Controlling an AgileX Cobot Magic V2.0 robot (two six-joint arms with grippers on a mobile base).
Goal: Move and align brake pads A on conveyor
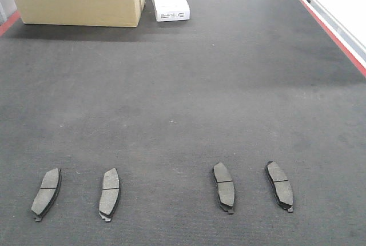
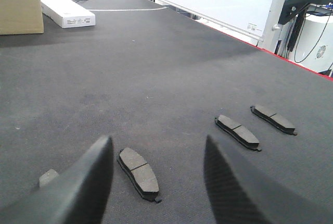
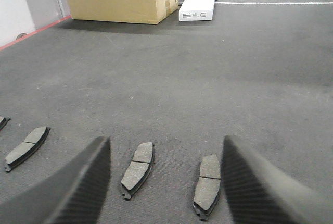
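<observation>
Both the left gripper point(image 2: 156, 182) and right gripper point(image 3: 165, 182) hang with jaws spread wide, empty.

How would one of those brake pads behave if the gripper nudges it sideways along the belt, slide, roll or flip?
Probably slide or drag, not roll: each brake pad lies flat and thin on the belt. The belt looks felt-like, so it may grip and let the pad pivot rather than glide. The pad looks rigid, with a backing plate, so bending seems unlikely.
</observation>
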